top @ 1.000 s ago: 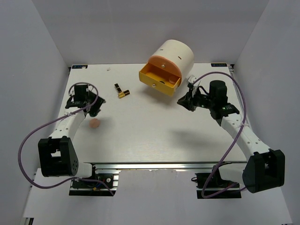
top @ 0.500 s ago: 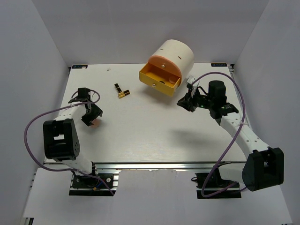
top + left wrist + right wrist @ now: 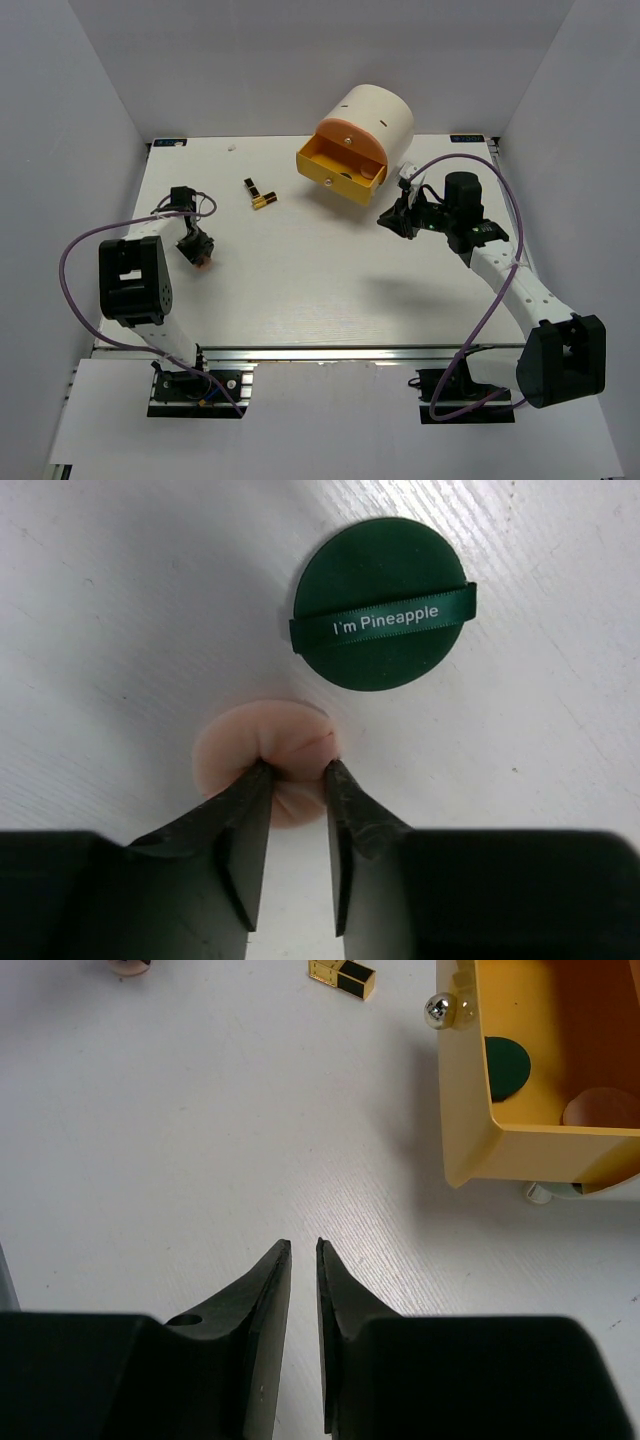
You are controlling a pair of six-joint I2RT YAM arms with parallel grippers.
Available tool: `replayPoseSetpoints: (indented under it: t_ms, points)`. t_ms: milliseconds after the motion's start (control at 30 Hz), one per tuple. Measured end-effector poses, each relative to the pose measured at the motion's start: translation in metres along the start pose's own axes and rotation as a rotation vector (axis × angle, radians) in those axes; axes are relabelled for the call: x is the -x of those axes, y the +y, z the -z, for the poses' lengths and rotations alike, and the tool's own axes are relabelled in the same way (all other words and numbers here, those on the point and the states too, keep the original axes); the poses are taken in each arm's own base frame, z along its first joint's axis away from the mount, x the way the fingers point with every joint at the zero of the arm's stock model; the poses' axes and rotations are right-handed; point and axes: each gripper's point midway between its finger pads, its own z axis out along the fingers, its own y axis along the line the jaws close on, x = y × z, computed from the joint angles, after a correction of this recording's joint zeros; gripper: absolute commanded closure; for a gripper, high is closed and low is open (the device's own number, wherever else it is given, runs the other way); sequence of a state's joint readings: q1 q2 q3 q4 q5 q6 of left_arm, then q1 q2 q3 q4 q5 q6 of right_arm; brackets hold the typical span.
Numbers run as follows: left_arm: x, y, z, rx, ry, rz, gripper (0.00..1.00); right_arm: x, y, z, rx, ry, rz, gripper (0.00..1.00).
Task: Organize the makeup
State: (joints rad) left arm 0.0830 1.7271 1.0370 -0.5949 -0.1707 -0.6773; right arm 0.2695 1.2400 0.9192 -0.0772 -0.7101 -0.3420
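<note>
A peach round piece (image 3: pixel 262 760) lies on the white table at the left, also seen in the top view (image 3: pixel 204 264). My left gripper (image 3: pixel 296 770) is shut on it, and the fingertips (image 3: pixel 250 785) pinch its near edge. A dark green disc (image 3: pixel 380 605) with a ribbon lies just beyond it. Two black-and-gold lipstick tubes (image 3: pixel 258 192) lie at the back of the table and show in the right wrist view (image 3: pixel 342 972). My right gripper (image 3: pixel 302 1248) is slightly open and empty over bare table, right of the drawer (image 3: pixel 390 218).
The big cream cylinder (image 3: pixel 372 115) stands at the back. Its yellow drawer (image 3: pixel 340 170) is pulled out. Inside the drawer (image 3: pixel 465 1110) lie a dark green disc (image 3: pixel 505 1065) and a peach piece (image 3: pixel 600 1108). Grey walls close in the table.
My left gripper has turned and moved in over the peach round piece, and its fingers now pinch it. The right arm has hardly moved.
</note>
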Motion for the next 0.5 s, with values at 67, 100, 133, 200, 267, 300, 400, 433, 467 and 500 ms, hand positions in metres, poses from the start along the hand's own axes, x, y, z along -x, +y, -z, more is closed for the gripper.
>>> replayPoseSetpoints:
  t_ms: [67,100,133,200,267,300,400,433,467,500]
  points:
    - [0.0001,0.0009,-0.0006,0.003,-0.003,-0.004,0.69,-0.0001,0.0,0.0,0.0,0.0,0.0,0.78]
    - [-0.0003,0.0017,-0.0012,0.005,-0.004,-0.005,0.71,-0.0001,0.0001,0.0,0.0,0.001,-0.001,0.78]
    - [-0.0004,0.0021,-0.0015,0.005,-0.005,-0.007,0.74,-0.0001,0.0001,0.0,0.0,0.001,-0.001,0.78]
    - [-0.0001,0.0029,-0.002,0.007,-0.01,-0.007,0.86,-0.0001,0.0001,0.0,0.0,0.001,-0.001,0.78]
    - [0.0001,0.003,-0.002,0.005,-0.015,-0.01,0.93,-0.0001,0.0001,0.0,0.001,0.0,-0.001,0.78]
    - [0.0004,0.0029,-0.0016,0.002,-0.018,-0.01,0.98,-0.0001,0.0001,0.0,0.0,0.001,-0.001,0.77]
    - [-0.0007,0.0021,0.0006,-0.014,-0.023,-0.006,1.0,-0.0002,0.0002,0.0,0.001,0.001,-0.001,0.77]
    - [-0.0017,0.0016,0.0021,-0.023,-0.023,-0.002,1.0,0.0,0.0001,0.0,0.001,0.0,-0.001,0.77]
    - [-0.0034,0.0007,0.0048,-0.035,-0.02,0.002,1.0,0.0001,0.0001,0.0001,0.0,0.0,-0.001,0.78]
    - [-0.0052,-0.0009,0.008,-0.052,-0.017,0.008,1.0,0.0002,0.0002,0.0001,0.001,0.0,-0.001,0.77]
